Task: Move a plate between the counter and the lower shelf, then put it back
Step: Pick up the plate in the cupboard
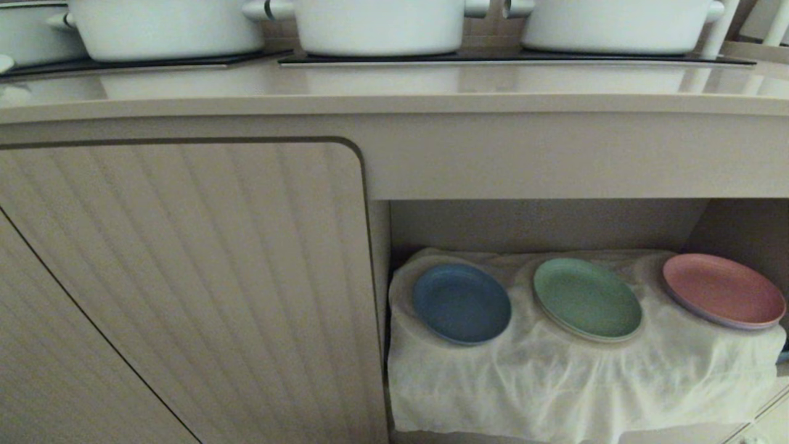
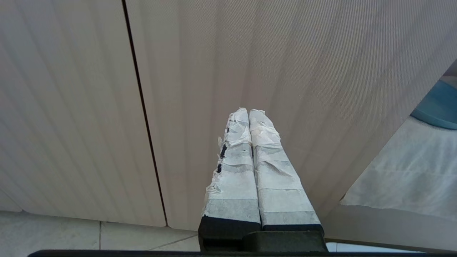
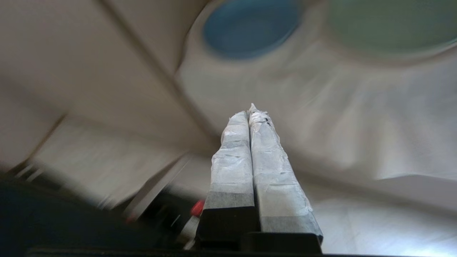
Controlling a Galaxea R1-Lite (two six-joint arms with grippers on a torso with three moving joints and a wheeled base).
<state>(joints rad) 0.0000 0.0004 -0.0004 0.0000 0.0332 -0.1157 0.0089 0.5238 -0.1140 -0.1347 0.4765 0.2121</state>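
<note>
Below the long beige worktop (image 1: 394,92), we are seeing the round light-blue plastic plate (image 1: 461,303) lying on the cloth-covered lower shelf (image 1: 555,370), both pincers, left pincer (image 2: 249,111) and right pincer (image 3: 250,113), pressed closed and holding nothing.

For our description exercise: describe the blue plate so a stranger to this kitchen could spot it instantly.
Below the beige counter is an open lower shelf lined with a white cloth. Three plates lie in a row on it. The plate is the blue one at the left end, nearest the ribbed cabinet door, beside the green plate.

Plate (image 1: 461,303) on lower shelf (image 1: 542,225), under counter (image 1: 394,92)
</note>
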